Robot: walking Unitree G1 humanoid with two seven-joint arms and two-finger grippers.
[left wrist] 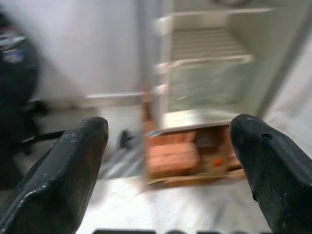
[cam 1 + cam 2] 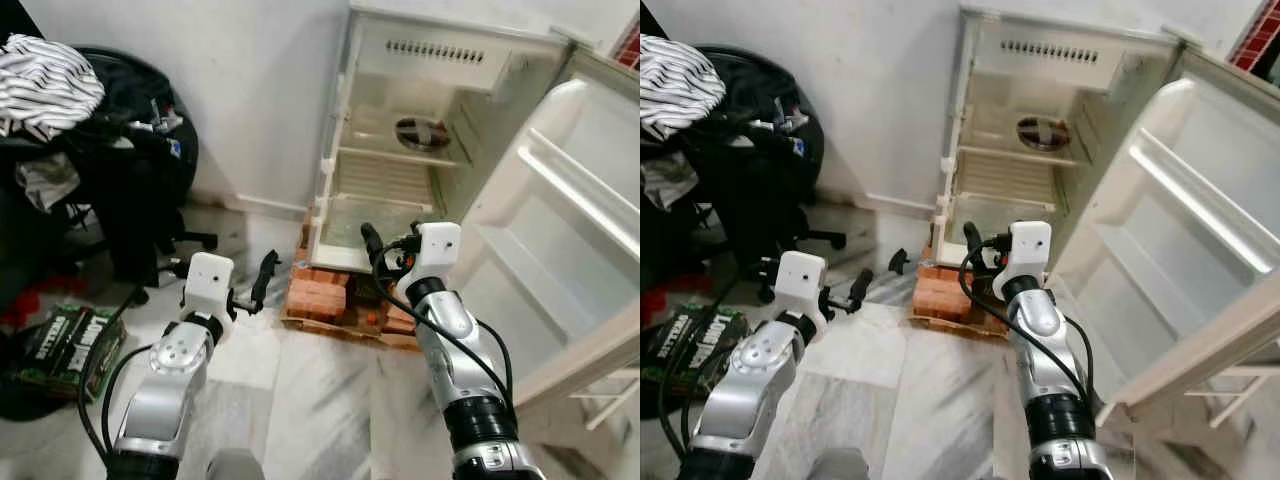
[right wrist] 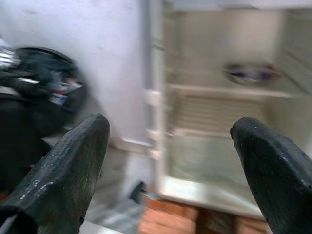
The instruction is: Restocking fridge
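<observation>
White fridge [image 2: 400,150] stands open on bricks [image 2: 318,296]. Both my left gripper [image 1: 168,161] and right gripper [image 3: 168,165] hold fingers wide, empty. Green carton [image 2: 68,345] reads "LONDON".

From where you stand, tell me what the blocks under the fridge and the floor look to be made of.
The blocks under the fridge look like fired clay bricks: orange-red, matte, rectangular, stacked with visible joints. The floor looks like polished marble or marble-look tile: pale, with grey veining and a slight sheen; which of the two, I cannot tell.
</observation>
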